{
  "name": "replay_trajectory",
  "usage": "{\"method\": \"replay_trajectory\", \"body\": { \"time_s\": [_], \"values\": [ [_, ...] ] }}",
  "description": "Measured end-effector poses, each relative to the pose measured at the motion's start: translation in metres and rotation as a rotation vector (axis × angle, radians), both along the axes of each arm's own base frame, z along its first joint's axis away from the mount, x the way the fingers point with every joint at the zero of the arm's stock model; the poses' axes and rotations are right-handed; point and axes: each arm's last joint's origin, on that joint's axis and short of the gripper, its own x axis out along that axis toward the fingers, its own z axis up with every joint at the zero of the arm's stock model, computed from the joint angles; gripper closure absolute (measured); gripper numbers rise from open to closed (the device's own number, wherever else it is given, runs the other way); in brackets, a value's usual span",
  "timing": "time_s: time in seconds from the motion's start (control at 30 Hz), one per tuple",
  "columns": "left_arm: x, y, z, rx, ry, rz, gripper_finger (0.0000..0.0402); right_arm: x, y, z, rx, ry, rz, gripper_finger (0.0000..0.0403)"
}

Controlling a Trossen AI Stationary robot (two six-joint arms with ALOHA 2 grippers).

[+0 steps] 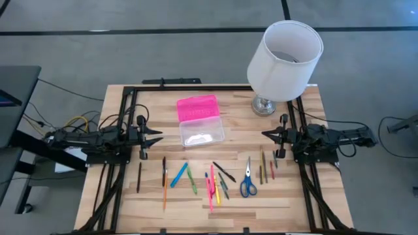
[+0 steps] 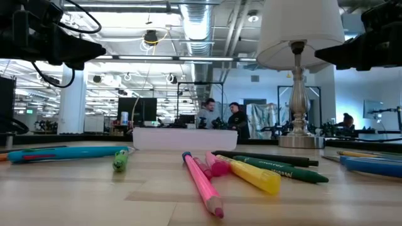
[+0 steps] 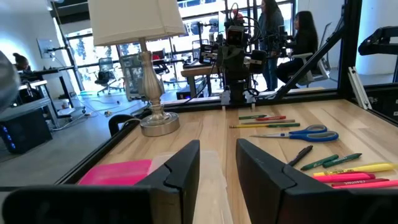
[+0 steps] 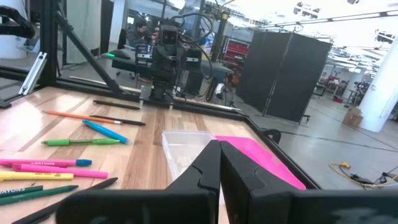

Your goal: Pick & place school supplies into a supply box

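both arms low and level at the table's sides, pointing inward. left gripper [image 1: 159, 136] parted a little, nothing between the fingers. right gripper [image 1: 265, 134] pinched closed, empty. supply box [image 1: 200, 120] lies open at centre-back, pink lid beyond the clear base. school supplies [image 1: 215, 179] scattered along the near edge.

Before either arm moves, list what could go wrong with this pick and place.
1. The pens and markers lie crowded and overlapping, so a gripper may pinch two or knock neighbours away.
2. The lamp stands to the right of the box; a wide swing of the right arm could hit it.
3. The box looks light and may slide when items drop in.
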Motion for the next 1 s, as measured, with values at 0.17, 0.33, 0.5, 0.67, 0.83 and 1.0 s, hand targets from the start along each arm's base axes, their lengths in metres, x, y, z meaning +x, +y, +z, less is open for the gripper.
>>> {"method": "replay_trajectory", "body": {
  "time_s": [0.17, 0.33, 0.5, 0.67, 0.83, 1.0],
  "values": [
    [0.0, 0.0, 0.0, 0.0, 0.0, 0.0, 0.0301, 0.0, 0.0, -0.0001, 0.0, 0.001, 0.0, 0.0403],
    [0.0, 0.0, 0.0, 0.0, 0.0, 0.0, 0.0301, 0.0, 0.0, 0.0, 0.0, 0.0, 0.0, 0.0403],
    [0.0, 0.0, 0.0, 0.0, 0.0, 0.0, 0.0301, 0.0, 0.0, 0.0, 0.0, 0.0, 0.0, 0.0403],
    [0.0, 0.0, 0.0, 0.0, 0.0, 0.0, 0.0301, 0.0, 0.0, -0.0001, 0.0, 0.0, 0.0, 0.0403],
    [0.0, 0.0, 0.0001, 0.0, 0.0, 0.0, 0.0301, 0.0, 0.0, -0.0001, 0.0, 0.0, 0.0, 0.0403],
    [-0.0001, 0.0001, 0.0021, 0.049, -0.017, 0.006, 0.0301, 0.0, 0.0, 0.0, 0.0, 0.001, 0.0, 0.0403]
  ]
}}
